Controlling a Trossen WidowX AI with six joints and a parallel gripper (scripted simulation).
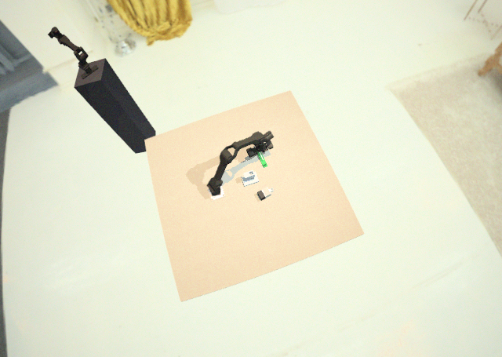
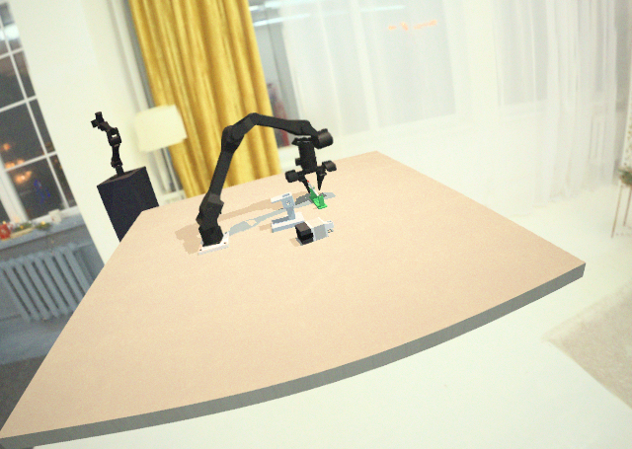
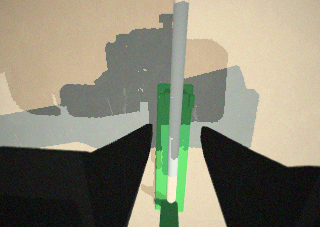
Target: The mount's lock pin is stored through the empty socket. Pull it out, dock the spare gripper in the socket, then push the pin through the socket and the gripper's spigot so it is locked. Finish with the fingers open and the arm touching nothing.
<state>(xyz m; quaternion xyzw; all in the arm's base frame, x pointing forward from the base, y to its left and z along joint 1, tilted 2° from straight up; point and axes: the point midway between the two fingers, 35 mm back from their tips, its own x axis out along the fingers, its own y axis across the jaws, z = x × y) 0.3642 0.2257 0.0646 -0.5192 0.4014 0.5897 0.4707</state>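
Green holder [image 1: 262, 159] [image 2: 318, 200] [image 3: 162, 189]; red-tipped pale pin [image 3: 177, 62]; black fingers [image 2: 320, 180]; plain peach tabletop [image 1: 263, 239] [image 2: 306, 301].

Bright living room: yellow curtain [image 1: 151, 9] [image 2: 208, 77], lampshade [image 2: 160, 126].

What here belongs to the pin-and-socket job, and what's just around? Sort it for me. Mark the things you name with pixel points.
For the job:
- lock pin [image 3: 178, 62]
- green holder [image 1: 263, 160] [image 2: 319, 201] [image 3: 167, 132] under the pin
- white mount [image 1: 249, 178] [image 2: 289, 207]
- spare gripper [image 1: 265, 193] [image 2: 314, 231]

Just around:
- yellow curtain [image 1: 150, 9] [image 2: 203, 67]
- lampshade [image 2: 160, 126]
- second arm [image 1: 68, 43] [image 2: 115, 139] on a dark pedestal [image 1: 117, 102] [image 2: 129, 194]

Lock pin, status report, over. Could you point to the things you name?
Gripper [image 1: 259, 152] [image 2: 314, 191] [image 3: 176, 130] open, astride the pin. Lock pin [image 3: 178, 62] leaning on green holder [image 1: 262, 159] [image 2: 319, 201]. No obstruction seen between fingers and pin.
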